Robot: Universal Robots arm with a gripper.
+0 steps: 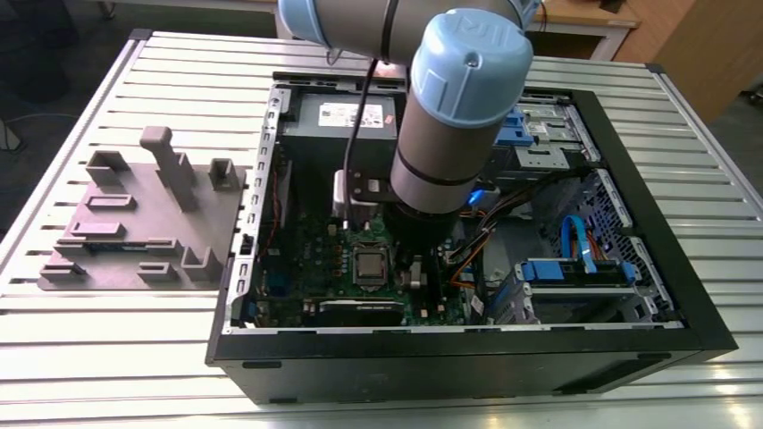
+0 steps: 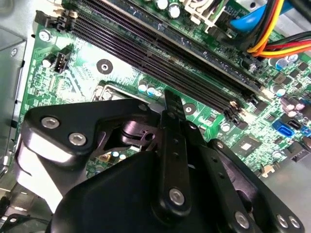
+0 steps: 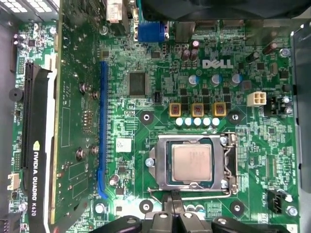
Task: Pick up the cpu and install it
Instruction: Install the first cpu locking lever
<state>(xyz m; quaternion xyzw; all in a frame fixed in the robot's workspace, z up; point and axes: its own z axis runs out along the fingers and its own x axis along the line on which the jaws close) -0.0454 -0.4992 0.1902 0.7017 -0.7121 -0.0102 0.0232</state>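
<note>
While the arm reaches into the open computer case, the cpu lies in place on the motherboard.
Exterior view: the cpu sits at eight o'clock from the arm's lower end; a grey fixture block stands at nine o'clock from the case. First wrist view: the cpu lies flat inside its socket frame, the gripper just beside that frame. Second wrist view: the gripper hangs over the motherboard; you cannot tell whether it is wide or narrow.
</note>
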